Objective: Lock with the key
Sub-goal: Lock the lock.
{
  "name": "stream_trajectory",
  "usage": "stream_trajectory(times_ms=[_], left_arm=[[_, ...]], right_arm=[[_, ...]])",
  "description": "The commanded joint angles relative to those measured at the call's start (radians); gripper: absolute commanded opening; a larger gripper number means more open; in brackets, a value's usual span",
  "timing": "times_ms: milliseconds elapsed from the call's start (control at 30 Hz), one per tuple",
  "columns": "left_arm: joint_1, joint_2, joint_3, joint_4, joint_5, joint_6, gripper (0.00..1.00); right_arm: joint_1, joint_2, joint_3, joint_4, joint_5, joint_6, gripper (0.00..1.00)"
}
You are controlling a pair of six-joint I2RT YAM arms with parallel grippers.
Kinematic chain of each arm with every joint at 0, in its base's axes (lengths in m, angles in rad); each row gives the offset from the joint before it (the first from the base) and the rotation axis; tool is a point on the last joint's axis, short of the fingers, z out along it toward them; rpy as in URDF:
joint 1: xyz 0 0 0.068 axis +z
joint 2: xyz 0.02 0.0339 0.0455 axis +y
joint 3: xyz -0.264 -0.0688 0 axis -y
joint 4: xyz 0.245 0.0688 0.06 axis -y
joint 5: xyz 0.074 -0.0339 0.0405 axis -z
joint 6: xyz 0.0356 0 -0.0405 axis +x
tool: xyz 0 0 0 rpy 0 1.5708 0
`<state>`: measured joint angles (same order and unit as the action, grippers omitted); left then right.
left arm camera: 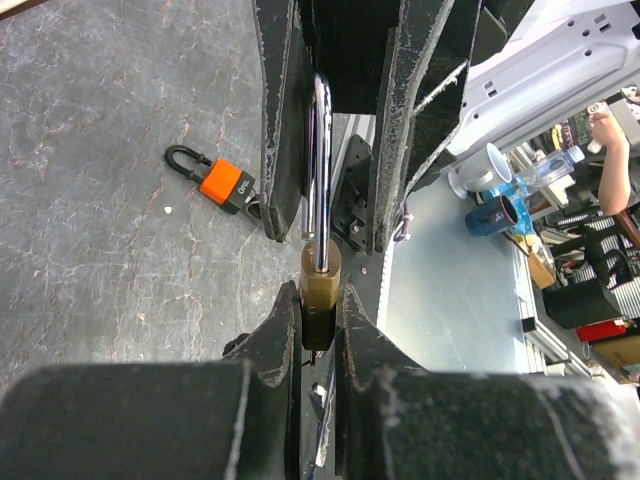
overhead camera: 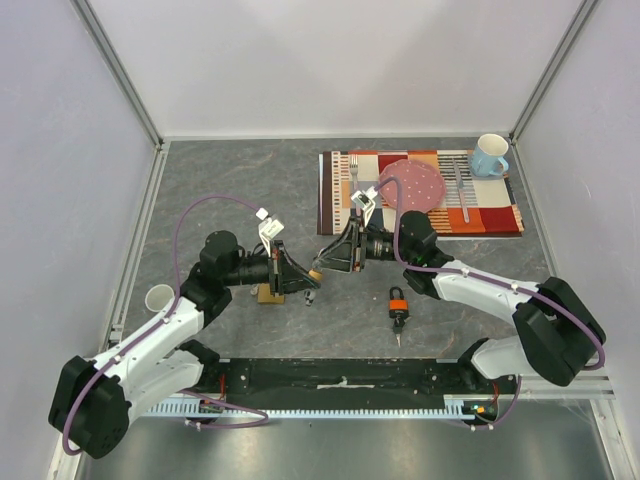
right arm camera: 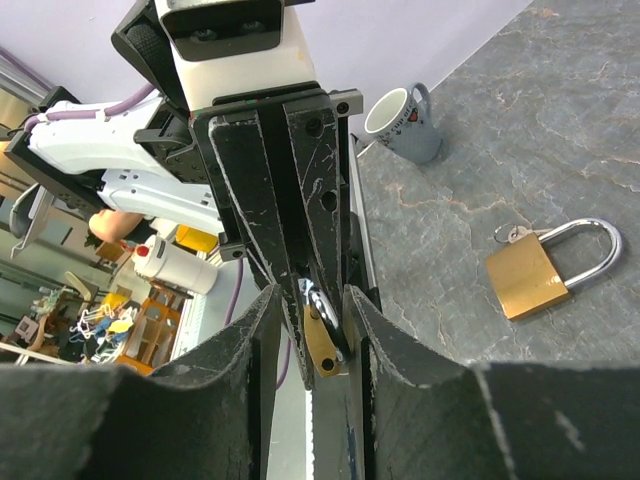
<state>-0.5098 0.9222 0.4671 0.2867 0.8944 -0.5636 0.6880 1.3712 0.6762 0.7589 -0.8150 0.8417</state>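
My left gripper (overhead camera: 298,275) (left arm camera: 320,300) is shut on the body of a brass padlock (left arm camera: 320,285) (right arm camera: 322,348) and holds it above the table. Its silver shackle (left arm camera: 319,165) points toward the right arm. My right gripper (overhead camera: 336,257) (right arm camera: 310,300) faces it. Its jaws stand on either side of the shackle, with narrow gaps still showing. A second brass padlock (right arm camera: 528,277) (overhead camera: 268,293) lies on the table with a small key (right arm camera: 510,235) at its corner. An orange padlock (overhead camera: 398,299) (left arm camera: 222,185) lies further right with a key (overhead camera: 400,330) below it.
A placemat (overhead camera: 500,215) at the back right carries a pink plate (overhead camera: 412,184) and cutlery, and a blue mug (overhead camera: 489,155) stands at its corner. A white cup (overhead camera: 160,297) (right arm camera: 400,125) stands beside the left arm. Aluminium frame rails border the table.
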Motion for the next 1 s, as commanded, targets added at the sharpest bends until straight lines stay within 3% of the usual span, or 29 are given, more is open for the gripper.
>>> stream_trajectory(times_ms=[0, 100, 400, 967], left_arm=[[0.004, -0.009, 0.024, 0.040, 0.028, -0.027, 0.02], [0.004, -0.009, 0.025, 0.031, 0.015, -0.024, 0.02], [0.004, -0.011, 0.030, 0.032, 0.014, -0.022, 0.02], [0.004, -0.016, 0.010, 0.284, 0.175, -0.176, 0.02]], right_arm=[[0.004, -0.015, 0.033, 0.063, 0.019, 0.002, 0.39], [0.005, -0.034, 0.034, 0.059, 0.033, 0.003, 0.36], [0.005, -0.050, 0.005, 0.068, 0.051, 0.013, 0.11], [0.007, -0.063, -0.033, 0.140, 0.056, 0.008, 0.00]])
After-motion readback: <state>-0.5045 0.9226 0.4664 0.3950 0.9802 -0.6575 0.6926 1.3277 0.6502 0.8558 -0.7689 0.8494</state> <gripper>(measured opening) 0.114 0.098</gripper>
